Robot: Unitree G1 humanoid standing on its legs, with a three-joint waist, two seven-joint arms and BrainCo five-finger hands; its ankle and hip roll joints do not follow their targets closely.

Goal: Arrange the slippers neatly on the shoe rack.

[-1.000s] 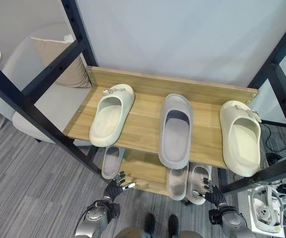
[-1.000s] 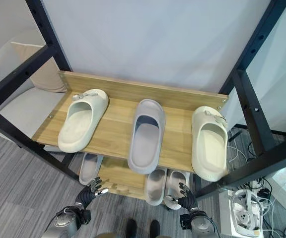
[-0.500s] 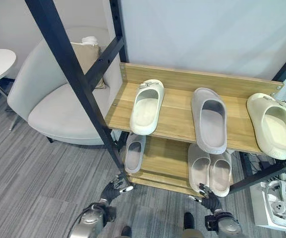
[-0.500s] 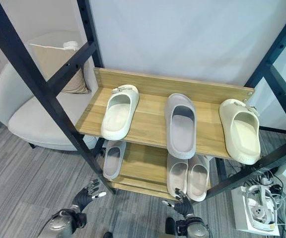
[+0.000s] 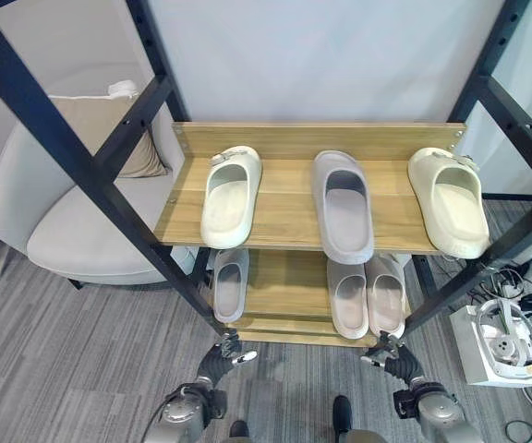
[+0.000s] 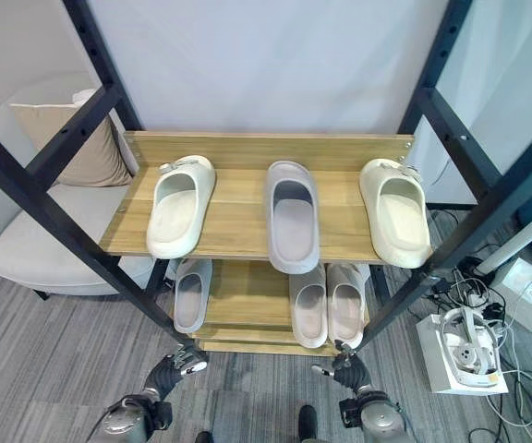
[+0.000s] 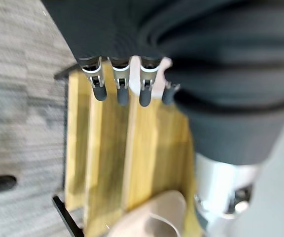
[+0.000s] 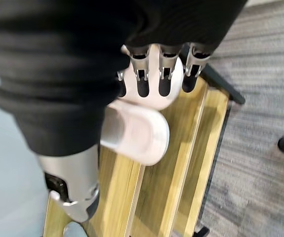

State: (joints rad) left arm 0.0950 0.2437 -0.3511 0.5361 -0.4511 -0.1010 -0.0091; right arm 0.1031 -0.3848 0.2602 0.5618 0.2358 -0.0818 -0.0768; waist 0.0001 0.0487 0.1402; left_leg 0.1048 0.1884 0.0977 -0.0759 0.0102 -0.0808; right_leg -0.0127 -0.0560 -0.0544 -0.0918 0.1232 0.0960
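The wooden shoe rack has more than two shelves. On the top shelf lie a cream slipper at the left, a grey slipper in the middle and a second cream slipper at the right. The next shelf down holds one grey slipper at the left and a pale pair side by side at the right. My left hand hangs open low in front of the rack's left foot. Below the pale pair, my right hand is open too. Neither hand holds anything.
Black metal posts stand slanted in front of and beside the rack. A grey armchair with a beige cushion stands to its left. A white device with cables lies on the grey carpet at the right.
The camera has shifted, so the rack now sits centred and more squarely in view. The slippers lie where they were, and both hands stay low and open.
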